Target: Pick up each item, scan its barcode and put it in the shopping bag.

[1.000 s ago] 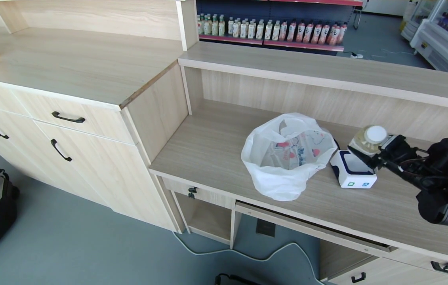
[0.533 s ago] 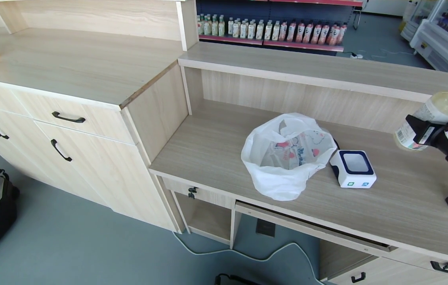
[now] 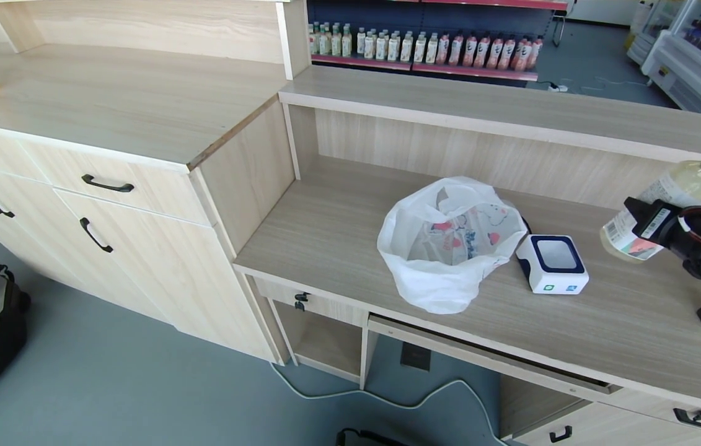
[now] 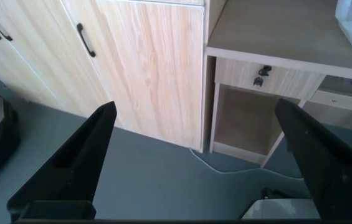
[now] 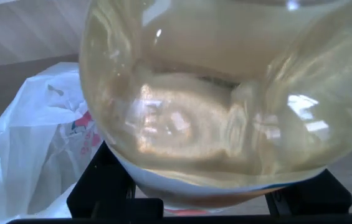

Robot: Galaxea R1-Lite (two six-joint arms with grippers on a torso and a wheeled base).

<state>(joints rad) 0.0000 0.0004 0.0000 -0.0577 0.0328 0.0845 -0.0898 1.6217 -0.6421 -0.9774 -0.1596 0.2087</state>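
— At three o'clock of the scanner (image 3: 553, 263), our right gripper (image 3: 657, 220) clamps the tilted bottle (image 3: 685, 186).
— We bring its label slowly over that scanner; our left gripper (image 4: 194, 107) hangs wide open.

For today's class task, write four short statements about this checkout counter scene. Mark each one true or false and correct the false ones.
1. The right gripper holds a tilted bottle above the counter. True.
2. The bottle lies inside the shopping bag. False: it is in the right gripper, off to the right of the scanner and clear of the bag.
3. The scanner sits on the counter right beside the shopping bag. True.
4. The left gripper is shut on an item. False: its fingers are spread wide with nothing between them, and it hangs over the floor in front of the cabinets.
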